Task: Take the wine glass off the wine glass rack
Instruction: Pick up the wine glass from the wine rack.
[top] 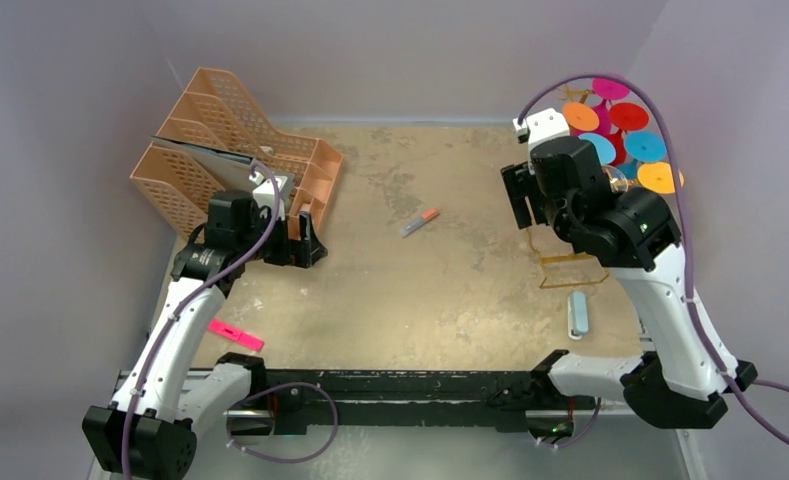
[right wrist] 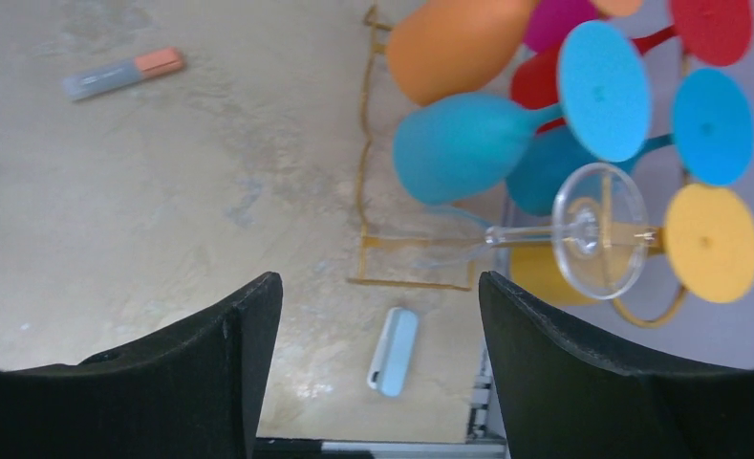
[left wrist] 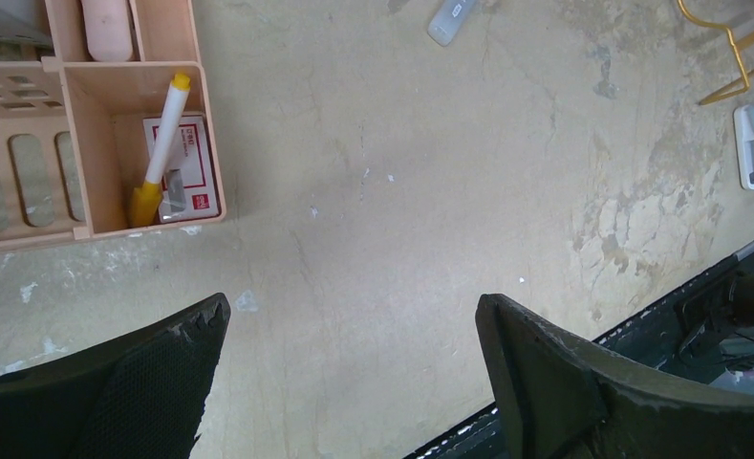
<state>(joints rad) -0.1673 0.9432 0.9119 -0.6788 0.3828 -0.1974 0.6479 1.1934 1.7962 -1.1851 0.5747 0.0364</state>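
The right fingers (right wrist: 229, 363) stand apart with nothing between them, hovering over the worktop (right wrist: 162, 210). The clear wine glass (right wrist: 597, 229) is just beyond them to the right and not touched. It still hangs on the wine glass rack (right wrist: 363, 143), foot caught in the gold wire and stem pointing back toward the fingers. Its bowl is hard to make out, perhaps lying over the rack's wire base. Around it on the same rack hang coloured glasses, among them a teal one (right wrist: 459, 143) and an orange one (right wrist: 449, 48). A pale blue oblong thing (right wrist: 395, 352) lies near the base, and a grey and orange marker (right wrist: 124, 75) lies well off to the left.

The left fingers (left wrist: 153, 392) are spread wide over bare worktop, holding nothing. Beyond them is a peach lattice organiser (left wrist: 210, 143) with a yellow and white pen (left wrist: 167, 129) in one compartment. In the top view a pink object (top: 235, 335) lies near the left arm.
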